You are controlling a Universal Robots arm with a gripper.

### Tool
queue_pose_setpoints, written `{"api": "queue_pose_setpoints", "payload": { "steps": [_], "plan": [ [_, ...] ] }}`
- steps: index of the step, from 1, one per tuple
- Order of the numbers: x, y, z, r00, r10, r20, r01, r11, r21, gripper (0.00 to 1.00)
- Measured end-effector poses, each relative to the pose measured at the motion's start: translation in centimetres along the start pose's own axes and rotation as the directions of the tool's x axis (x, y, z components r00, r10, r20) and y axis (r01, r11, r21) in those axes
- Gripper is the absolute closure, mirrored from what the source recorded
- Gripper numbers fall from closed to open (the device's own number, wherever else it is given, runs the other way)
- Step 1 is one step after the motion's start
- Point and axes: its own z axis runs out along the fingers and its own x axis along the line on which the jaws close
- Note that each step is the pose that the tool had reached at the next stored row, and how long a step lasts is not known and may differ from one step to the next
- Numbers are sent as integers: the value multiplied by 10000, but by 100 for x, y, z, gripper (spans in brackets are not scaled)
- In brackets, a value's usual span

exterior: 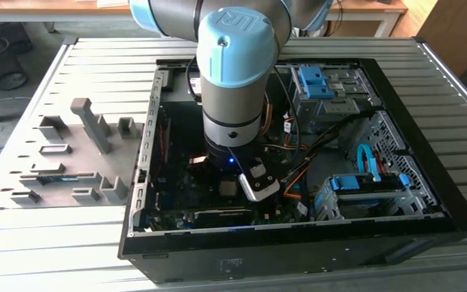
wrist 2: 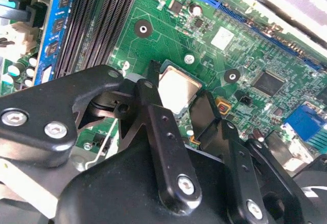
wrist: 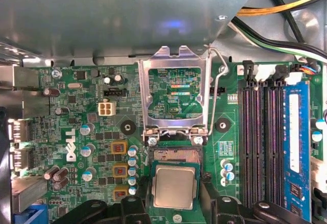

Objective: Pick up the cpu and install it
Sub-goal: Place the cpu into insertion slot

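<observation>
The cpu (wrist: 173, 187), a small square chip with a dull silver top and a green rim, sits between my gripper's (wrist: 174, 189) black fingers (wrist: 143, 196), which are closed against its two sides. It hangs partly over the open socket (wrist: 176, 155) on the green motherboard (wrist: 92, 127). The socket's metal load plate (wrist: 173, 93) stands tipped up, and its lever (wrist: 217, 75) is raised. In the second wrist view the cpu (wrist 2: 177, 88) lies between the same fingers (wrist 2: 153, 81). The exterior view has my arm (exterior: 233, 91) reaching down into the black computer case (exterior: 396, 109).
Black memory slots (wrist: 258, 142) and a blue memory module (wrist: 296, 152) run beside the socket. A grey metal case wall (wrist: 127, 14) and cables (wrist: 286, 9) lie beyond the load plate. A grey fixture tray (exterior: 71, 152) is at the exterior view's left, and blue drive cages (exterior: 315, 82) at its right.
</observation>
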Motion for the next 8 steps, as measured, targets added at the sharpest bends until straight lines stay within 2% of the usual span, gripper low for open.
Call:
{"api": "queue_pose_setpoints", "payload": {
  "steps": [4,8],
  "plan": [
    [0,0,1,10000,0,1,0,10000,-2,50],
    [0,0,1,10000,0,0,0,10000,0,54]
  ]
}}
